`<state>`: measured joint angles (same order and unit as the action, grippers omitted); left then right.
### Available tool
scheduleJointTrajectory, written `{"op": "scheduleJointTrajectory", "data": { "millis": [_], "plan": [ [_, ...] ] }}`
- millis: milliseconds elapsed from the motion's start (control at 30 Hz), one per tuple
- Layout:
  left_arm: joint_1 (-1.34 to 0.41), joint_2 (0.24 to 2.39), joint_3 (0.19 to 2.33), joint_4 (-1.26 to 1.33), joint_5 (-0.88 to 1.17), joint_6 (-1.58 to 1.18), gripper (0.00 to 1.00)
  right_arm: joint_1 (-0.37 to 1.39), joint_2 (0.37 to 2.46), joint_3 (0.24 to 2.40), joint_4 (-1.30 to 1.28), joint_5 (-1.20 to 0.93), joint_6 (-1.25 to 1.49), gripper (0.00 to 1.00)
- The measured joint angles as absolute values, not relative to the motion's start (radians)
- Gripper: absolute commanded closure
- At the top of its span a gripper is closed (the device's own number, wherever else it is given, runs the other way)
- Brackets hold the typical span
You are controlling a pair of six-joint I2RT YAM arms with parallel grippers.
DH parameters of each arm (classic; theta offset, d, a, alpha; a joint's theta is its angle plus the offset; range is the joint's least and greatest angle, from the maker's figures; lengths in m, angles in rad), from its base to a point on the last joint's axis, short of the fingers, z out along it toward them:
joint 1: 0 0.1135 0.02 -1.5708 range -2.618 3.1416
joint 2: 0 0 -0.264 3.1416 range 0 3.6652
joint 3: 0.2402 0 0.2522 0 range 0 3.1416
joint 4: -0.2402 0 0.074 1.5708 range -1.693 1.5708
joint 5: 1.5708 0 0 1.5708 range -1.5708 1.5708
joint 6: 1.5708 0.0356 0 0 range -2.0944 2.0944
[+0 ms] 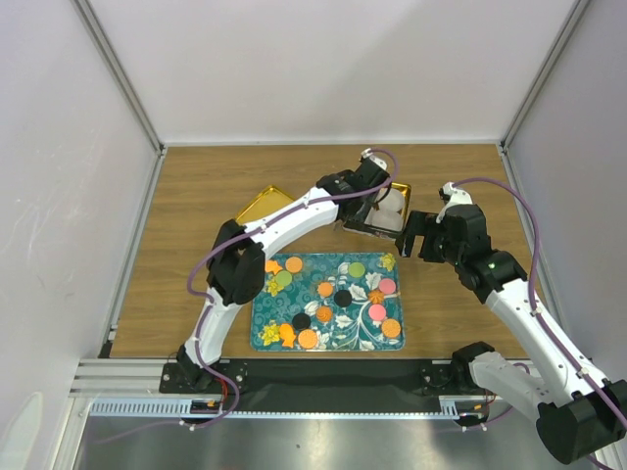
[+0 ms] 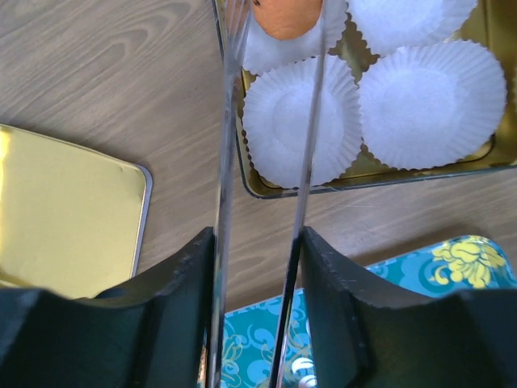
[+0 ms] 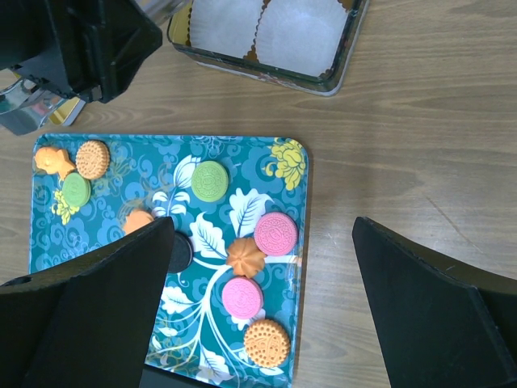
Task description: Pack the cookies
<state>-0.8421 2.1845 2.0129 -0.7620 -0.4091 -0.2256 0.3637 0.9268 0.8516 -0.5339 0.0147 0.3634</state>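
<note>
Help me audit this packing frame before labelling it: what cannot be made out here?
Top external view: the left arm covers most of the gold rectangular tin, so its contents cannot be counted.
Left wrist view: the top edge cuts off the orange round cookie in the thin shiny tongs.
Right wrist view: a finger of the right end effector hides half the black round cookie.

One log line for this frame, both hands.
left hand: partly open on tongs, orange cookie at tips over gold tin | right hand: open, empty, near teal tray
</note>
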Motion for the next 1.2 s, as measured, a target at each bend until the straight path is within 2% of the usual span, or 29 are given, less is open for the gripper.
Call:
{"op": "scheduleJointTrajectory", "data": {
  "millis": [167,633,800,1033,1200],
  "plan": [
    [-0.834,2.201,2.025,-0.765,-0.405,-0.217,0.43,0.363,0.933,0.852,-0.534,0.014,0.363,0.0],
    [-0.831,2.162,2.037,-0.774,-0.381,-0.2,0.44,0.363,0.933,0.852,-0.534,0.014,0.362,0.0],
    [-0.855,1.971,1.892,-0.77,-0.388,-0.213,0.44,0.362,0.931,0.852,-0.536,0.014,0.362,0.0],
    [-0.981,1.652,1.576,-0.748,-0.416,-0.267,0.44,0.362,0.923,0.852,-0.55,0.007,0.361,0.0],
    [-1.066,1.539,1.365,-0.747,-0.412,-0.307,0.44,0.362,0.92,0.852,-0.55,-0.008,0.361,0.0]
  ]
}}
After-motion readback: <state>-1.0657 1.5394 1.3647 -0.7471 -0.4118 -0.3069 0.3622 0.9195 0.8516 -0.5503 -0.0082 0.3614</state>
